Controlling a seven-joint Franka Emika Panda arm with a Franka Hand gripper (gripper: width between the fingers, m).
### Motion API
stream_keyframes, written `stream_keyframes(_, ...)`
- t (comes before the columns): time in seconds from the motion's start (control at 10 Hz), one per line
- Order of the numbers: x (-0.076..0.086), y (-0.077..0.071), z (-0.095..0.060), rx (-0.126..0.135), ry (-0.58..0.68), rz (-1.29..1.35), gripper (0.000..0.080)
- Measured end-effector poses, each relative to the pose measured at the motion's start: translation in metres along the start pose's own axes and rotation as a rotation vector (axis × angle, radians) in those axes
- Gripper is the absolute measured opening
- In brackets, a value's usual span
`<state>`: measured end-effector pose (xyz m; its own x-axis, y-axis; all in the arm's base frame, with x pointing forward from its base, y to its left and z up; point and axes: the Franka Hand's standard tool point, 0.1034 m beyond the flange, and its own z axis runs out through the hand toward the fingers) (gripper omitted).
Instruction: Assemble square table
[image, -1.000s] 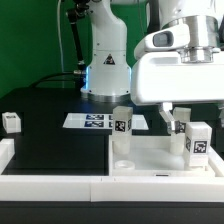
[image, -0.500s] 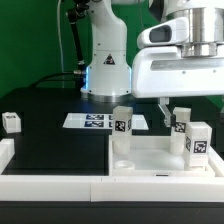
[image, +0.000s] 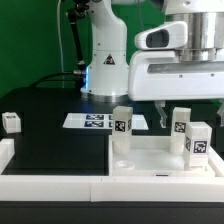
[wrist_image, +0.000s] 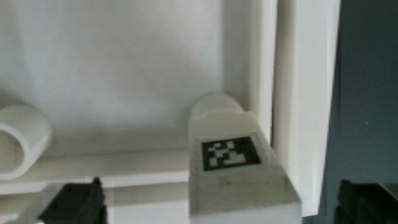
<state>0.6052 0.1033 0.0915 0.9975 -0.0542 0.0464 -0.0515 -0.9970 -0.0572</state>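
Observation:
The white square slab (image: 160, 158) lies hollow face up at the front of the exterior view's right. Three tagged white legs stand upright in it: one at the back left corner (image: 121, 123), one at the back right (image: 181, 121), one nearer the front right (image: 198, 141). A fourth leg (image: 11, 122) lies loose at the far left. My gripper (image: 186, 103) hangs around the top of the front right leg, open and holding nothing. In the wrist view that leg (wrist_image: 231, 150) stands between my spread fingertips (wrist_image: 79, 203), untouched, near the slab's rim (wrist_image: 285, 90); an empty round socket shows at the edge.
The marker board (image: 95, 121) lies flat on the black worktop behind the slab. The arm's base (image: 105, 65) stands at the back. A low white wall (image: 50, 185) edges the front of the worktop.
My gripper's finger has moved left from in front of the back right leg, which stays standing in the slab and shows more fully now. Nothing else has moved.

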Motion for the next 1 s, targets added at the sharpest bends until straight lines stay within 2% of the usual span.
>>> stream_keyframes(0.2,0.002,-0.006,0.012,-0.002,0.015,-0.011,0.0649)
stream_keyframes(0.5,0.01,-0.018,0.015,-0.031,0.054,-0.014,0.0649)
stream_keyframes(0.6,0.01,-0.017,0.015,-0.03,0.053,-0.011,0.0649)
stream_keyframes(0.8,0.01,-0.016,0.015,-0.03,0.053,0.001,0.0392)
stream_keyframes(0.9,0.01,-0.017,0.015,-0.026,0.054,0.08,0.0392)
stream_keyframes(1.0,0.01,-0.017,0.015,-0.024,0.055,0.158,0.0289)
